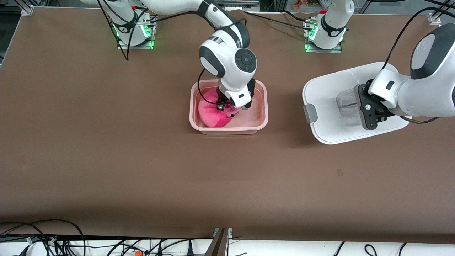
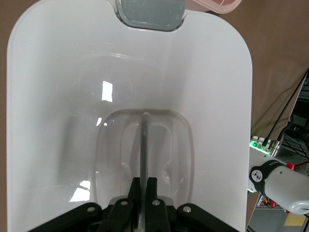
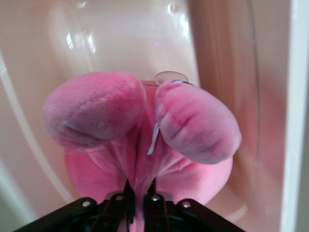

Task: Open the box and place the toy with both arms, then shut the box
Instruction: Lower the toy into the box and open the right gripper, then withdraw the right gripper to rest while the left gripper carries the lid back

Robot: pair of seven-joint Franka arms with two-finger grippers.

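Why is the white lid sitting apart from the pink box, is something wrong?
Nothing stands out: the left gripper holds the lid by its handle while the right gripper lowers the toy into the box.

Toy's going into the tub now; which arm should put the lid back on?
Left. The left gripper is shut on the white lid's clear handle, while the right gripper grips the pink plush toy inside the translucent pink tub.
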